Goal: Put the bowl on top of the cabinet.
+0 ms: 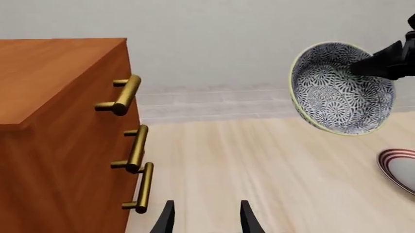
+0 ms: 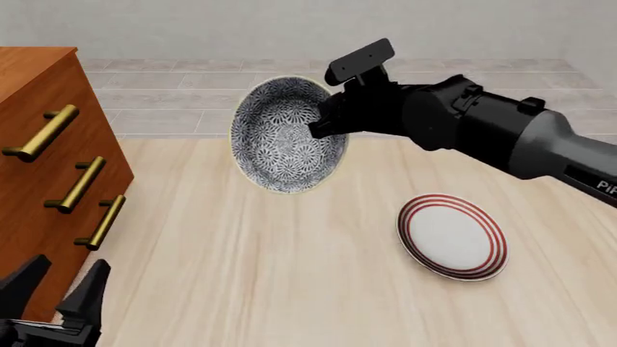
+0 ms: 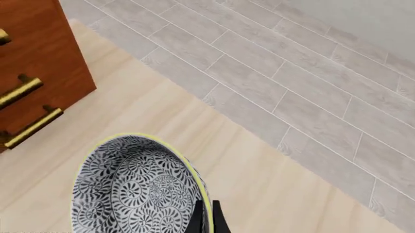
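Observation:
The blue-and-white patterned bowl [image 2: 286, 135] hangs in the air above the table, tipped on its side with its opening facing the camera. My right gripper [image 2: 323, 124] is shut on the bowl's rim; the right wrist view shows the fingertips [image 3: 206, 217] pinching the rim of the bowl [image 3: 133, 189]. The bowl [image 1: 340, 88] also shows in the left wrist view. The reddish-brown cabinet [image 2: 43, 144] with brass handles stands at the left; its top [image 1: 45, 73] is bare. My left gripper [image 2: 60, 289] stands open low at the front left, beside the cabinet's front.
A flat white plate with red rings [image 2: 451, 236] lies on the wooden table to the right of centre. Grey tiled floor [image 2: 173, 94] runs beyond the table's far edge. The cabinet handles [image 1: 129, 141] jut out toward the table.

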### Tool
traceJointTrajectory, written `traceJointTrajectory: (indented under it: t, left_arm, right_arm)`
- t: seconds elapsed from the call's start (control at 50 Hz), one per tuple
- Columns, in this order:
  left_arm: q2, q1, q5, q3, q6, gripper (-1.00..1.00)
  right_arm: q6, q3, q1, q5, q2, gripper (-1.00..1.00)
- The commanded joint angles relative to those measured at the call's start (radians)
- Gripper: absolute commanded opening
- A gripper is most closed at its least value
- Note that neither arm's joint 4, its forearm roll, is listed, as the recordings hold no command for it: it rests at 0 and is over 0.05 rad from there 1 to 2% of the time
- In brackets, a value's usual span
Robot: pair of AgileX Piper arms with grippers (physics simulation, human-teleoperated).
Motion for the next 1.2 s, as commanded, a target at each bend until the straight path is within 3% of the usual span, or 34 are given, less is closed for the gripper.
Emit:
traceJointTrajectory:
  t: [0.02, 0.24, 0.44, 0.64, 0.88, 1.12, 1.16, 1.2]
  left_arm:
    - [0.095, -0.045, -0.089, 0.0, -0.023, 1.0]
    - [0.192, -0.177, -0.147, -0.097, -0.079, 1.0]
    - [0.284, -0.25, -0.2, -0.175, -0.057, 1.0]
    - [0.317, -0.316, -0.187, -0.226, -0.065, 1.0]
    - [0.406, -0.395, -0.235, -0.259, -0.168, 1.0]
    - [0.475, -0.451, -0.27, -0.298, -0.218, 1.0]
    - [0.502, -0.47, -0.291, -0.306, -0.261, 1.0]
    - [0.507, -0.47, -0.29, -0.312, -0.25, 1.0]
  right_arm:
    - [-0.003, 0.006, 0.012, -0.012, -0.005, -1.0]
    - [-0.02, 0.046, 0.014, -0.032, -0.022, -1.0]
    - [-0.028, 0.05, 0.011, -0.034, -0.022, -1.0]
    - [-0.031, 0.063, 0.017, -0.046, -0.026, -1.0]
    - [-0.048, 0.063, 0.02, -0.04, -0.036, -1.0]
    - [-0.055, 0.074, 0.03, -0.039, -0.049, -1.0]
    - [-0.061, 0.083, 0.035, -0.039, -0.061, -1.0]
    - [-0.063, 0.084, 0.036, -0.039, -0.062, -1.0]
